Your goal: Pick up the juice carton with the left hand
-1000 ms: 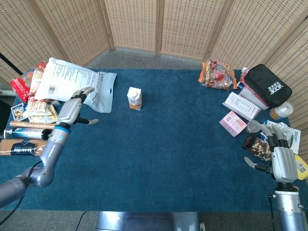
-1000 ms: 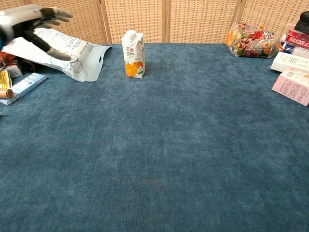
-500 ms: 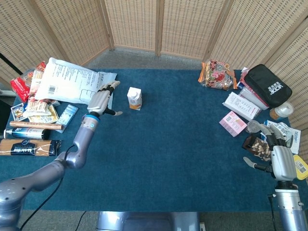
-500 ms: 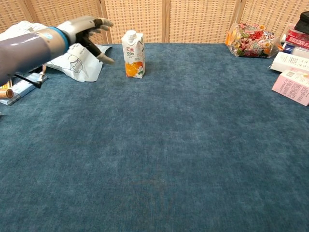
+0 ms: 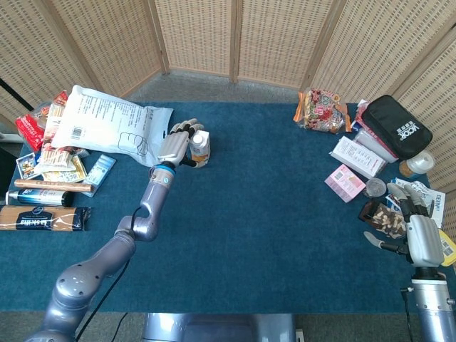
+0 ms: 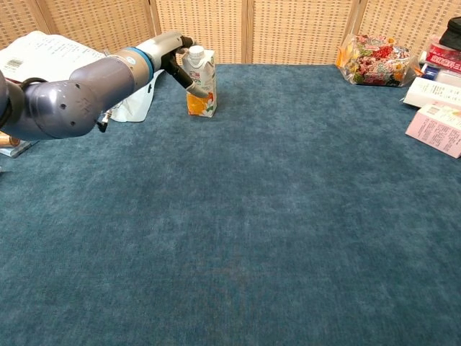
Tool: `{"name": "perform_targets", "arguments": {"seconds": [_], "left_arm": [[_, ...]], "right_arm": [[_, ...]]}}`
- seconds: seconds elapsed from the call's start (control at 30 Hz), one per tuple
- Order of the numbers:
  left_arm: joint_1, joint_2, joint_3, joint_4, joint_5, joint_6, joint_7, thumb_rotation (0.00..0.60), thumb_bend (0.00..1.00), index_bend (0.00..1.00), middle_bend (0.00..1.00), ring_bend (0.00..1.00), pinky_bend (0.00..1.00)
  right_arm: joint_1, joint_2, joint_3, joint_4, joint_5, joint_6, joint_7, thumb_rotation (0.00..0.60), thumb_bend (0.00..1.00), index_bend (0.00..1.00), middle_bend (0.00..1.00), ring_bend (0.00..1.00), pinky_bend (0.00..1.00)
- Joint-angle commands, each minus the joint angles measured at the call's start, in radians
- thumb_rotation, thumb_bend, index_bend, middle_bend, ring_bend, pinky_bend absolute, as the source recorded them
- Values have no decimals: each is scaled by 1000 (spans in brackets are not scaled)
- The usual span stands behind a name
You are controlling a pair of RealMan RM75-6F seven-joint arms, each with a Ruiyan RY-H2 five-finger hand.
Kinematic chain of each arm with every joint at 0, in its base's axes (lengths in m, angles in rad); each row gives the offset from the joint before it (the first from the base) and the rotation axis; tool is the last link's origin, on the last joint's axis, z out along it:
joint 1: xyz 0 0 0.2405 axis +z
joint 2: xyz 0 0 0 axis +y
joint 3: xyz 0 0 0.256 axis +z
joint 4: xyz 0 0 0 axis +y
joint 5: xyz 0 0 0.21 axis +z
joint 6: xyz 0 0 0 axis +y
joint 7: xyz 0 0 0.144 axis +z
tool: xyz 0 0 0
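The juice carton (image 5: 200, 147) is a small white box with a sloped top, a round cap and an orange print low on its front. It stands upright on the blue, felt-like worktop (image 5: 256, 214), toward the far left. The left hand (image 5: 176, 146) is right against its left side. In the head view the fingers (image 5: 188, 129) curl by the carton's top, and in the chest view the thumb (image 6: 189, 82) crosses its front face; whether the grip is closed I cannot tell.

The chest view shows the printed front of the carton most plainly. Only the head view shows the right hand (image 5: 420, 239), which hangs open in the air at the near right edge with its fingers spread.

Just left of the carton lies a white plastic bag (image 5: 107, 122), flat and crinkled. At the far right sit a colourful snack bag (image 5: 323, 110), a black zip pouch (image 5: 395, 127) and a pink box (image 5: 345, 182).
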Motion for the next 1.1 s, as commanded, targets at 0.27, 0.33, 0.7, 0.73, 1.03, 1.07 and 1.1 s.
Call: {"name": "perform_targets", "arguments": {"seconds": [0.27,0.33,0.7,0.73,1.03,1.07,1.1], "left_arm": [[-46,-71,-9,145,21,91,2,600,168,840,802,664,700],[-36,-51,-7,132,28,125,4,600,168,843,806,667,704],[49,134,-15,-109,50,330,61,600,169,846,807,667,703],[66,169,-19,-167,49,356,83,600,169,846,807,667,703],[251,544,-44,-817,-5,505,388,600,169,845,807,667,702],[268,578,-46,-872,-16,512,415,600,169,845,807,667,701],[283,609,-46,-921,-26,518,439,600,169,845,806,667,701]], "right_arm": [[-3,4,1,-6,-1,6,-3,600,0,105,138,0,0],[-2,3,-1,-8,-3,5,-9,600,0,105,138,0,0],[-3,3,-7,-25,-16,12,-30,600,0,105,138,0,0],[-3,4,-7,-27,-17,13,-30,600,0,106,138,0,0],[-6,9,-17,-50,-46,30,-48,600,0,105,138,0,0],[-7,9,-18,-52,-49,31,-51,600,0,105,138,0,0],[-7,9,-20,-55,-52,33,-54,600,0,105,137,0,0]]}}
